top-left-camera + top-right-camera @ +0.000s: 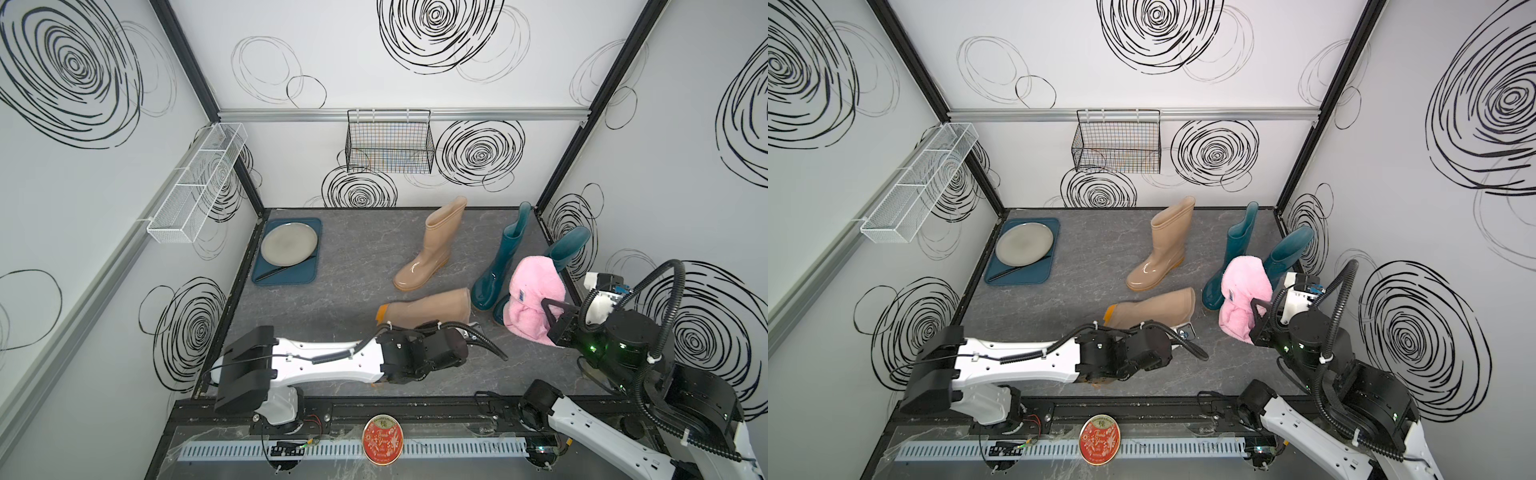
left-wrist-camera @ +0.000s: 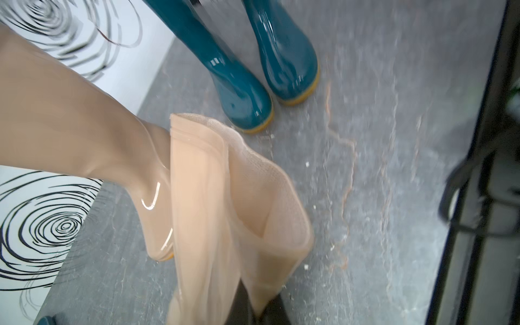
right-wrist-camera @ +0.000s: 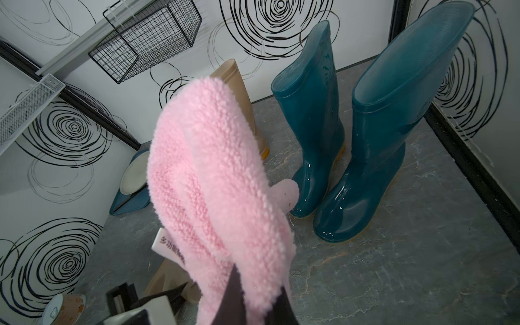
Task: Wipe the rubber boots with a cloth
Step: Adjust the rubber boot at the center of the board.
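Note:
Two teal rubber boots [image 1: 498,266] [image 1: 569,245] stand upright at the right, near the side wall. One beige boot [image 1: 432,249] stands mid-table; the other beige boot [image 1: 428,309] lies on its side in front of it. In the left wrist view my left gripper [image 2: 260,306] is shut on the rim of the lying boot's [image 2: 225,211] open shaft. My right gripper [image 3: 257,295] is shut on the fluffy pink cloth [image 3: 213,183]. It holds the cloth [image 1: 532,299] up in front of the teal boots [image 3: 312,126], hiding part of them in both top views.
A teal tray [image 1: 307,274] with a grey plate [image 1: 289,243] and a dark utensil sits at the back left. A black wire basket [image 1: 388,141] hangs on the back wall, a white mesh basket [image 1: 199,183] on the left wall. A round red tin [image 1: 382,438] lies on the front rail.

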